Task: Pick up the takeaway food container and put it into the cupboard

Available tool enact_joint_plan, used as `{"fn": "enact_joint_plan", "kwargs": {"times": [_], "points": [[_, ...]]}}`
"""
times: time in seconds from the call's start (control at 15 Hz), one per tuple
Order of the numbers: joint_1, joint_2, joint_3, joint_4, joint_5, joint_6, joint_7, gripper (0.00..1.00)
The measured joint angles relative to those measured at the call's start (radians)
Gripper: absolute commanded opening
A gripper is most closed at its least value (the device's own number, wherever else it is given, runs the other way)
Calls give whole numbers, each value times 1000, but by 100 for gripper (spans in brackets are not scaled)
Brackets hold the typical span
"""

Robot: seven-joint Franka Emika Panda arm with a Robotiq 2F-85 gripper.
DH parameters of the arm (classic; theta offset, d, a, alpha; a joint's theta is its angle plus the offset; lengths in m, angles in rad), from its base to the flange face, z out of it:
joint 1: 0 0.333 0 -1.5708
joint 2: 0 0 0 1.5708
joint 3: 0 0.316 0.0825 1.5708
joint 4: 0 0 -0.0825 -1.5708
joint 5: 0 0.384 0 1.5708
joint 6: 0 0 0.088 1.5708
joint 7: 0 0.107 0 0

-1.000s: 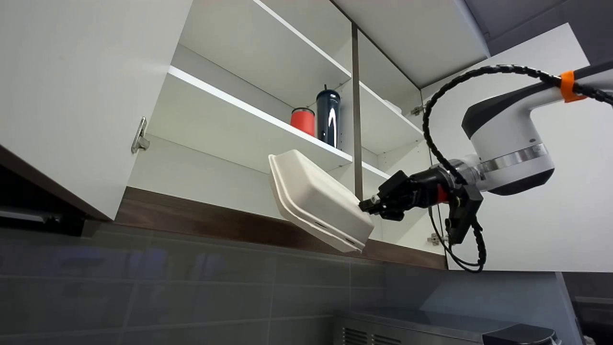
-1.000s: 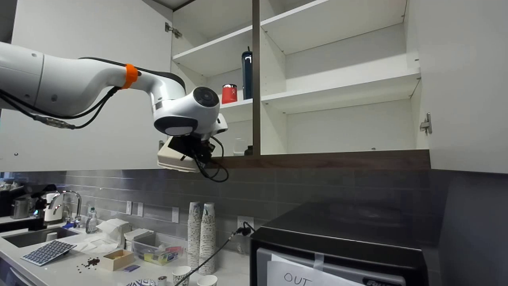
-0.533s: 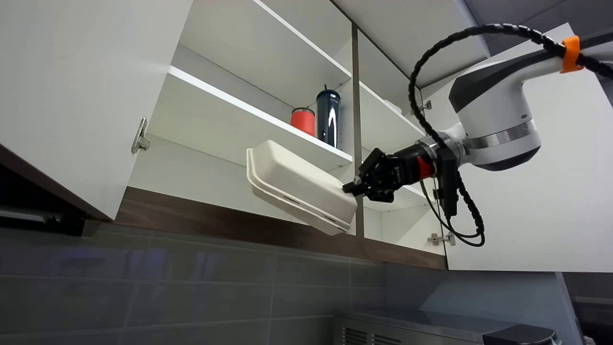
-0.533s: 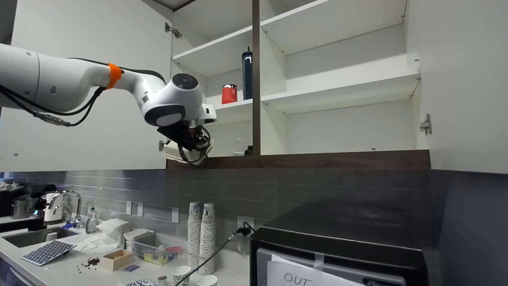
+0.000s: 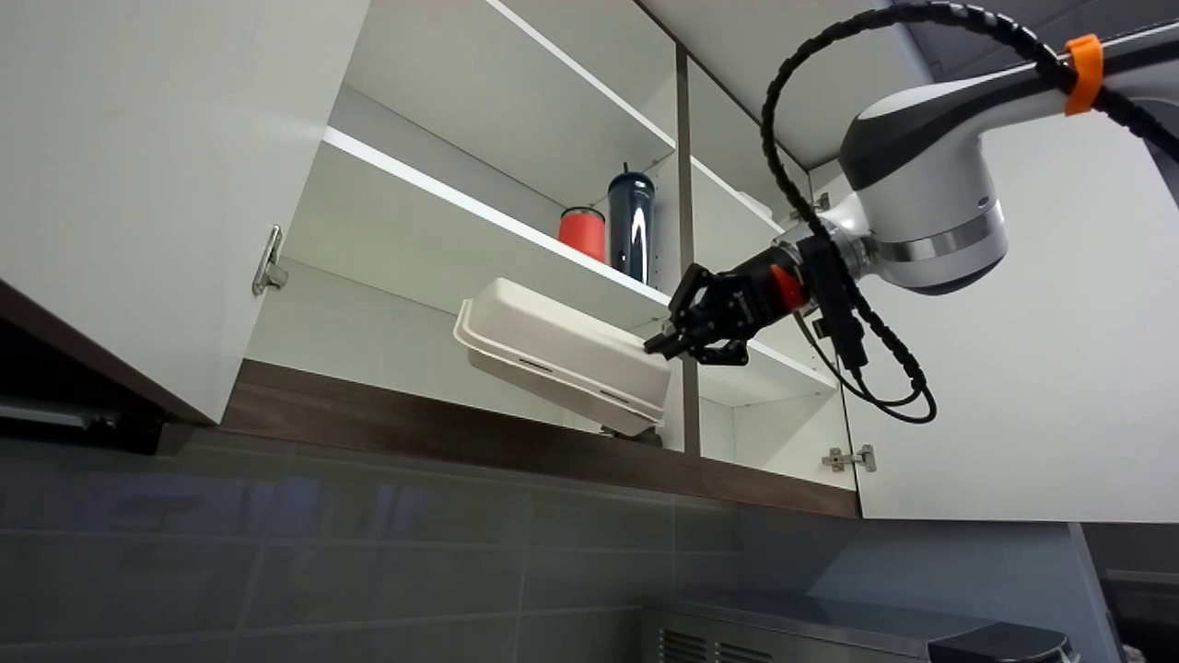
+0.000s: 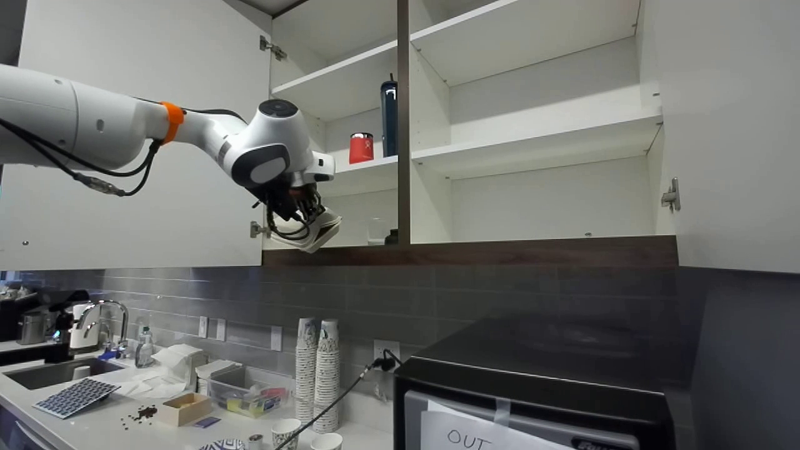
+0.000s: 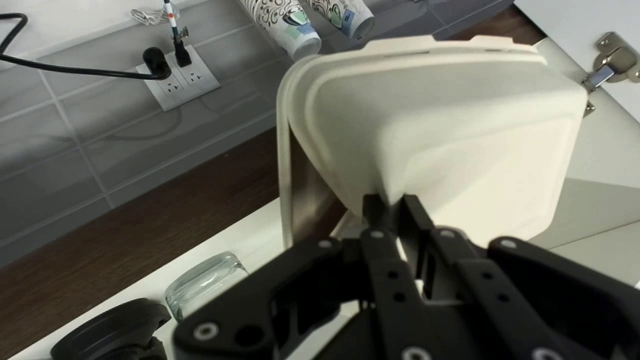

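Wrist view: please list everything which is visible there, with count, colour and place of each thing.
takeaway container: one, cream, middle
cupboard: one, white, brown edge, from lower left to right
door: one, white, top right corner
hinge: one, silver, right, by the door
glass: one, clear, lower left, in the cupboard
unknown thing: one, black, beside the glass
paper cups: two stacks, white patterned, top middle
wall tiles: several, grey, left and top
counter: one, white, top left corner
socket plate: one, white, upper left, on the wall tiles
plugs: two, black, in the socket plate
cords: two, one black, one whitish, from the plugs
small bundle: one, pale, top left
gripper: one, black, bottom middle, shut on the takeaway container
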Motion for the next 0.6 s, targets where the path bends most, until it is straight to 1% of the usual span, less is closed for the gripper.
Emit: {"fn": "enact_joint_plan", "kwargs": {"times": [0.2, 0.4, 0.47, 0.6], "points": [[22, 1, -19, -2, -1, 0, -3, 13], [24, 1, -23, -2, -1, 0, -4, 13], [24, 1, -23, -2, -1, 0, -4, 3], [27, 1, -25, -2, -4, 0, -1, 3]]}}
